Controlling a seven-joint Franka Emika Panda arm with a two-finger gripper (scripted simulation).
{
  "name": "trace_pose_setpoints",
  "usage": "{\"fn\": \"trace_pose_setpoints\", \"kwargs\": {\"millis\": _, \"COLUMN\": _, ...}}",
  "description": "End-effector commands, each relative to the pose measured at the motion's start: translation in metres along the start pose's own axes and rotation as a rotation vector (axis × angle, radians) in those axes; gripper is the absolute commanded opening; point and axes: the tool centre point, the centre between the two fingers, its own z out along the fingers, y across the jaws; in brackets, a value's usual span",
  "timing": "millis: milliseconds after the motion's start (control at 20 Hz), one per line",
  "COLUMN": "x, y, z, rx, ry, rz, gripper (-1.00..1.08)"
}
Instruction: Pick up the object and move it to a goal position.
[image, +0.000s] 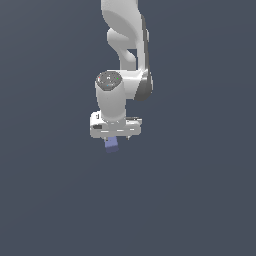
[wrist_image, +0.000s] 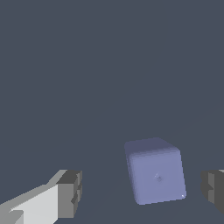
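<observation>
Exterior view shows a white, jointed robot arm (image: 125, 65) reaching down over a plain dark grey surface (image: 200, 200). Its white gripper (image: 116, 137) hangs with jaws spread wide, released, above a small matte periwinkle-blue cube (wrist_image: 156, 173), not yet lined up for grasping.

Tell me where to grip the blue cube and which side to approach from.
Grip the blue cube across its two opposite flat side faces, descending from above. The gripper is open with fingers still above the cube, gaps showing; the cube sits nearer one finger, so centring first seems wise.
</observation>
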Motion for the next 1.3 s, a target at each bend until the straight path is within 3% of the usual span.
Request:
{"fn": "trace_pose_setpoints", "kwargs": {"millis": 0, "x": -0.008, "y": 0.010, "z": 0.011, "rx": -0.003, "ry": 0.001, "rz": -0.039, "gripper": 1.00}}
{"fn": "trace_pose_setpoints", "kwargs": {"millis": 500, "x": -0.029, "y": 0.033, "z": 0.036, "rx": -0.011, "ry": 0.002, "rz": -0.137, "gripper": 1.00}}
{"fn": "trace_pose_setpoints", "kwargs": {"millis": 950, "x": -0.031, "y": 0.035, "z": 0.042, "rx": -0.011, "ry": 0.002, "rz": -0.145, "gripper": 1.00}}
{"fn": "trace_pose_setpoints", "kwargs": {"millis": 1250, "x": -0.032, "y": 0.035, "z": 0.066, "rx": -0.011, "ry": 0.002, "rz": -0.147, "gripper": 1.00}}
